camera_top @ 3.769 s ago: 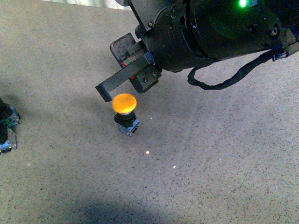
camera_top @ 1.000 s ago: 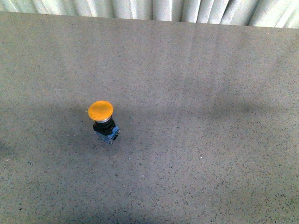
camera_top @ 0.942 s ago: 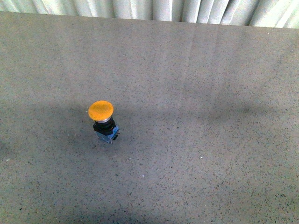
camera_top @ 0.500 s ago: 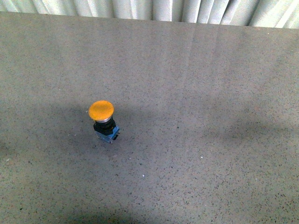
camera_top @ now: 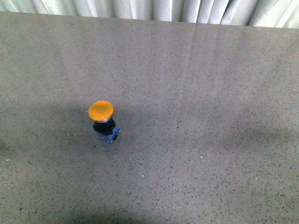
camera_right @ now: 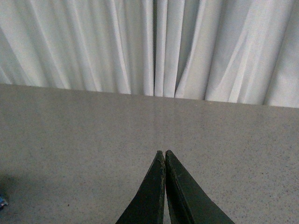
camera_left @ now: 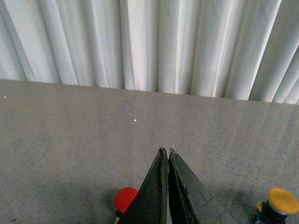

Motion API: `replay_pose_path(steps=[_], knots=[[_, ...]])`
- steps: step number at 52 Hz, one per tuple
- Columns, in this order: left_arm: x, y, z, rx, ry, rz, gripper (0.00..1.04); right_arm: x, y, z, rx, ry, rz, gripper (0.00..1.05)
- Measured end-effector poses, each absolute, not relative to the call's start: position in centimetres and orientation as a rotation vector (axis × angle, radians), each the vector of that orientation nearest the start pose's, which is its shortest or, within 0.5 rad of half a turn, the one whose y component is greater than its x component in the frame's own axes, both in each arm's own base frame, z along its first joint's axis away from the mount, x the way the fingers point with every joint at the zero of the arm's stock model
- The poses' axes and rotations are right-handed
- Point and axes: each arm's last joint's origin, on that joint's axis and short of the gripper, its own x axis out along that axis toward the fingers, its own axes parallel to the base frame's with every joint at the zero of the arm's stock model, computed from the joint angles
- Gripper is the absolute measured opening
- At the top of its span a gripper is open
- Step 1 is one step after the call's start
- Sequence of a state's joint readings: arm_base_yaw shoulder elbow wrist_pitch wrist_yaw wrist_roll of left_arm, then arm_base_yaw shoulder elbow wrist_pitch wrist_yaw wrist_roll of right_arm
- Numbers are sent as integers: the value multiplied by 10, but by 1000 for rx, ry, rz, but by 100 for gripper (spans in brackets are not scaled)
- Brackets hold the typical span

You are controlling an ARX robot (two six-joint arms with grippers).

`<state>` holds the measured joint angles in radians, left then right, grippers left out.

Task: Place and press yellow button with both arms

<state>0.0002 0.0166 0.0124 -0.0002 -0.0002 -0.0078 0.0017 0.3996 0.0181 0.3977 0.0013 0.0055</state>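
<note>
The yellow button stands upright on the grey table, left of centre in the front view, with its black collar and blue-grey base below the cap. It also shows at the edge of the left wrist view. Neither arm is in the front view. My left gripper is shut and empty, raised over the table, apart from the button. My right gripper is shut and empty over bare table.
A red round cap shows beside my left gripper's fingers in the left wrist view, partly hidden. White pleated curtains hang behind the table's far edge. A bit of blue sits at the right wrist view's edge.
The right arm that hung over the button 3.8 s ago has left the front view. Over the last second the button has stayed put; only shadows on the table shift.
</note>
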Motion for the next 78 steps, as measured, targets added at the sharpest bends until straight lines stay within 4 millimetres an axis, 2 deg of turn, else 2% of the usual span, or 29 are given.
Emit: replay_pose_path(steps=[32,40,52,54,73,75,76,78], knots=[[98,0,166,-8,4,0,1,108,0,172,6,-19,0,1],[98,0,166,-8,4,0,1,98,0,169,6,-6,0,1],[98,0,166,-8,4,0,1,97,0,169,6,-14,0,1],[98,0,166,-8,4,0,5,97,0,169,5,-14,0,2],[98,0,166,-8,4,0,91,97,0,169,4,-15,0,86],[98,0,166,-6,4,0,97,97,0,169,4,-15,0,95],[98,0,166,-6,4,0,96,97,0,169,4,-15,0,97],[98,0,166,-6,4,0,95,97,0,169,4,-15,0,96]])
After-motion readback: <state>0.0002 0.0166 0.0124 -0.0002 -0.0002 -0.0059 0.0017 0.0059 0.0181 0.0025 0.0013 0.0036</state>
